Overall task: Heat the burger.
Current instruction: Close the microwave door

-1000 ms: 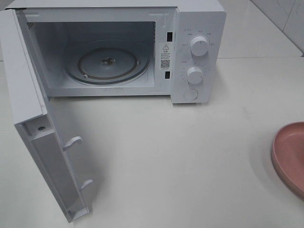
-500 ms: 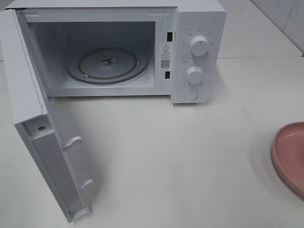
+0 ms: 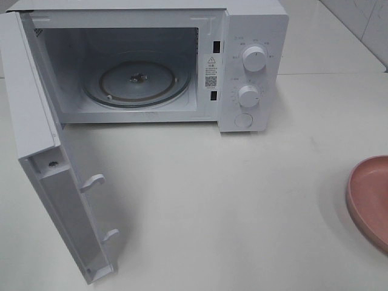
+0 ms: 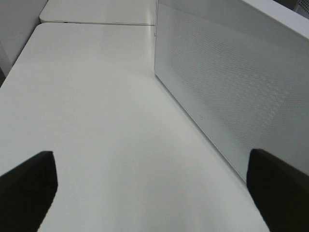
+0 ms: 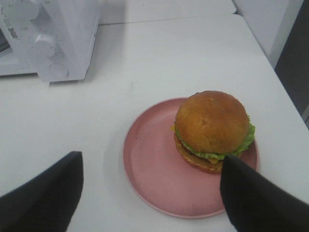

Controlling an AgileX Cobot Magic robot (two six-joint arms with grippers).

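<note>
The burger (image 5: 211, 128), with a golden-brown bun, green lettuce and a bit of yellow cheese, sits on the right half of a round pink plate (image 5: 149, 169) in the right wrist view. My right gripper (image 5: 152, 193) is open and empty just short of the plate, its dark fingers (image 5: 46, 198) spread wide on either side. The exterior view shows only the plate's edge (image 3: 367, 200) at the far right; the burger is out of frame there. My left gripper (image 4: 154, 193) is open and empty over bare table beside the microwave door (image 4: 231, 82).
The white microwave (image 3: 254, 36) stands at the back with its door (image 3: 36, 139) swung wide open toward the front left. Its glass turntable (image 3: 136, 82) holds nothing. Two knobs (image 3: 253, 59) are on its right panel. The microwave also shows in the right wrist view (image 5: 53, 29).
</note>
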